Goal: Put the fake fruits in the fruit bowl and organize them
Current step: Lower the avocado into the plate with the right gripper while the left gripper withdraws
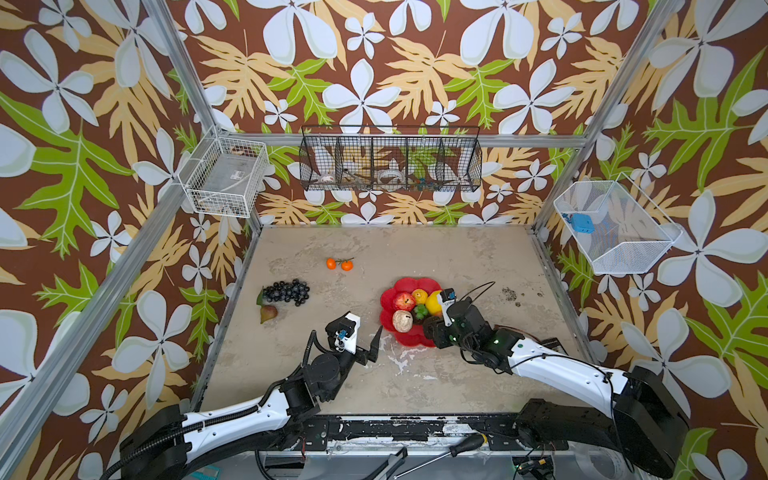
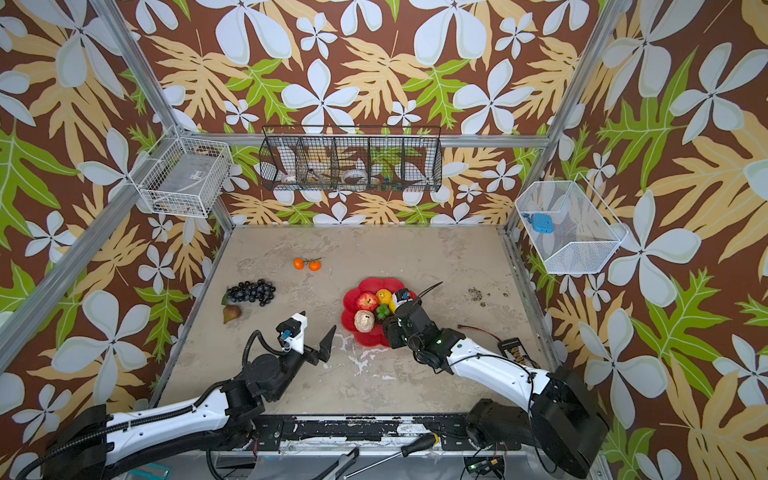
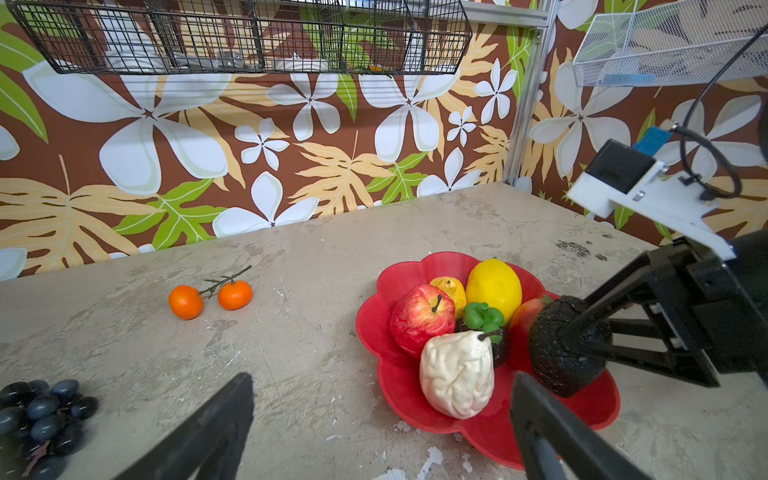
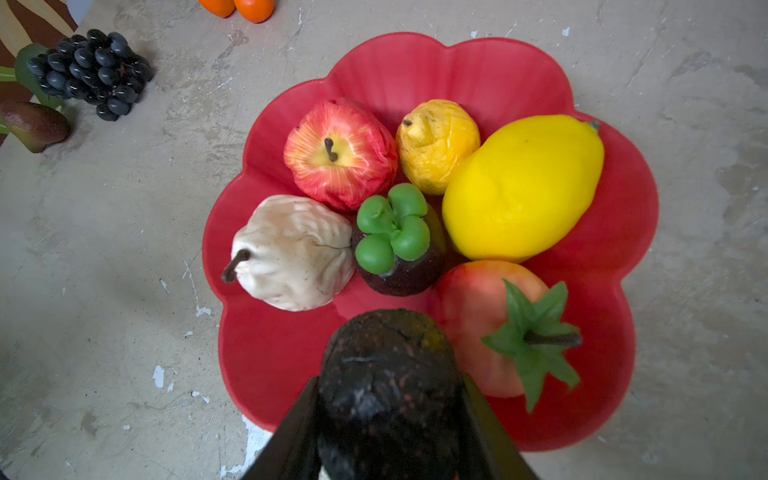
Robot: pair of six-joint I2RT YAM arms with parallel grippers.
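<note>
1. The fruit bowl (image 4: 436,66) sits on the table right of centre and holds the apple, two lemons, a cream lumpy piece and others. It is glossy, so fruit is likely to slide.
2. The grape bunch (image 1: 286,291) lies well to the left. It is probably floppy and best pinched across its middle. The left gripper (image 3: 382,386) is spread wide and empty near the bowl's edge.
3. The avocado (image 4: 386,353) is clenched in the right gripper (image 3: 590,332) over the bowl's near lobe. It looks rough, stiff and light, and I cannot tell whether it touches the dish.
4. The pear (image 1: 268,312) touches the grapes. Grip its belly.
5. The two oranges (image 1: 338,264), joined by a stem, lie far back. Pinch one fruit, since the twig looks fragile.
</note>
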